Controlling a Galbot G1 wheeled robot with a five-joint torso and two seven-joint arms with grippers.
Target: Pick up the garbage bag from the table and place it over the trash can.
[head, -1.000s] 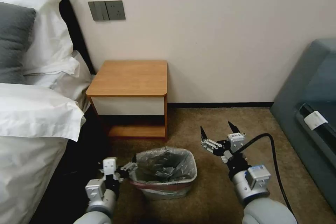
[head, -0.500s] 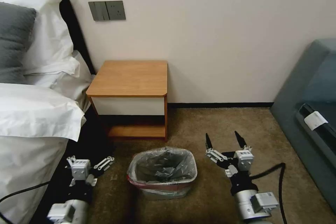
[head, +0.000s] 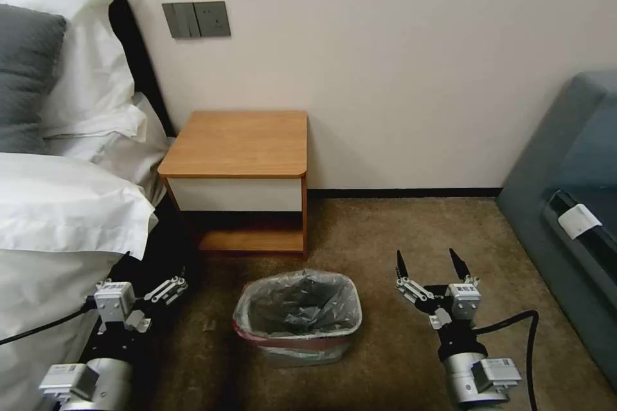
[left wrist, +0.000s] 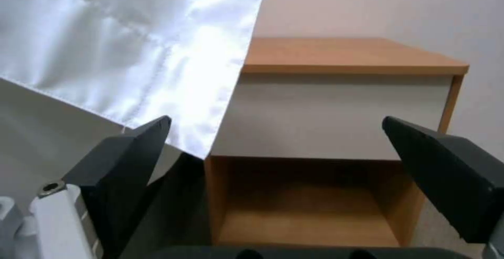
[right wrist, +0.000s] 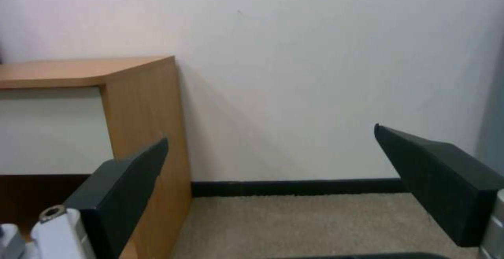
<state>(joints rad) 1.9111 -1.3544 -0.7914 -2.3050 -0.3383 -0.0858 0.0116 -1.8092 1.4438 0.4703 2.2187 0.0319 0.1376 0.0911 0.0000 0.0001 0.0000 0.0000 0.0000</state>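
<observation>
Bag on the bin, both grippers wide & holding nothing.
Head view: garbage bag (head: pixel 302 300) lines the trash can (head: pixel 299 348) on the carpet, in front of the table (head: pixel 239 144). Left gripper (head: pixel 149 281) by the bed, right gripper (head: pixel 429 264) right of bin. L wrist view: gripper (left wrist: pixel 277 124) wide, faces the table's shelf. R wrist view: gripper (right wrist: pixel 271 133) wide, faces the wall.

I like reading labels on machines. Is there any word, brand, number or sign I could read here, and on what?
None can be read.
Small dark marks on the white block of the right gripper: too small to read.
White tag on the grey-blue upholstered sofa: blank, as far as it shows.
Grey wall switch and socket plate: no lettering visible.
</observation>
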